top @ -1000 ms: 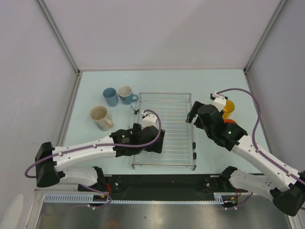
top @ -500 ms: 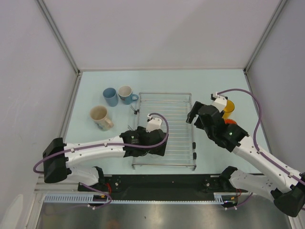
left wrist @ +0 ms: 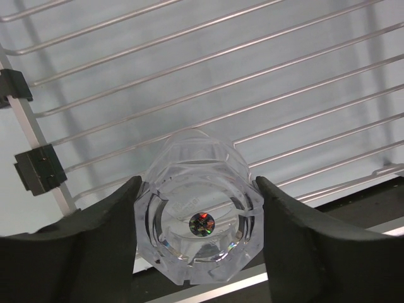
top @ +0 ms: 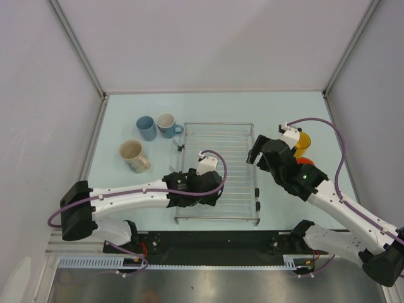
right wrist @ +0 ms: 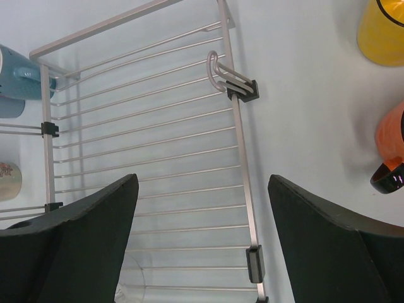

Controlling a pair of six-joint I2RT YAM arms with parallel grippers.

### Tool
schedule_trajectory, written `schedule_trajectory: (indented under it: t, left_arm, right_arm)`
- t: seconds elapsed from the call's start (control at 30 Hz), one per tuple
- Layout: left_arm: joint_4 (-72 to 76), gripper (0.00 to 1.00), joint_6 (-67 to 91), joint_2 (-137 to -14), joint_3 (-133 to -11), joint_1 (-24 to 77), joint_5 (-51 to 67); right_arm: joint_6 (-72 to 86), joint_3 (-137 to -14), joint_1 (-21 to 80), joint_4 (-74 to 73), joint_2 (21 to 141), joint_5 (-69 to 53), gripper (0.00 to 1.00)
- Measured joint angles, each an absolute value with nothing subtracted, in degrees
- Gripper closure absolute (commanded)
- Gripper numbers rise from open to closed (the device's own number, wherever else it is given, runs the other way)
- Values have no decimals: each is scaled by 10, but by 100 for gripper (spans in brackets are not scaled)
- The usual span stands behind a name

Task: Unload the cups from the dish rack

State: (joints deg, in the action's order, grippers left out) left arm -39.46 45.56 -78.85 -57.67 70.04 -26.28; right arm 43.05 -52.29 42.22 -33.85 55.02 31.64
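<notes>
A small clear glass (left wrist: 199,224) stands on end at the near edge of the silver wire dish rack (top: 233,136), its base facing the left wrist camera. My left gripper (left wrist: 197,184) is closing on it, one black finger on each side. From above, that gripper (top: 203,189) hides the glass. My right gripper (top: 255,151) hangs open over the rack's right rail (right wrist: 237,145), holding nothing. Two light blue cups (top: 146,128) (top: 167,124) and a beige cup (top: 131,153) stand on the table left of the rack. A yellow cup (top: 303,140) and an orange mug (top: 305,162) stand to its right.
The pale table (top: 221,104) is enclosed by white walls on three sides. A black rail (top: 214,240) with the arm bases runs along the near edge. The orange mug (right wrist: 391,148) and yellow cup (right wrist: 382,25) sit close beside my right gripper.
My left gripper has slid right along the rack's near edge, and its jaws are closing in on the clear glass. The right arm has barely moved.
</notes>
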Motion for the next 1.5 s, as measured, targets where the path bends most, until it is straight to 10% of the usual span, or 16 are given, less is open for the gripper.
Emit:
schedule_trajectory:
  t: [0.17, 0.97, 1.5]
  left_arm:
    - [-389, 99, 450, -787, -576, 701, -258]
    - [-342, 100, 320, -635, -691, 698, -339]
    - [196, 100, 439, -524, -343, 379, 40]
  right_arm:
    - [430, -522, 422, -336, 550, 316, 12]
    - [428, -500, 423, -312, 500, 290, 12]
    - [420, -446, 423, -177, 418, 162, 12]
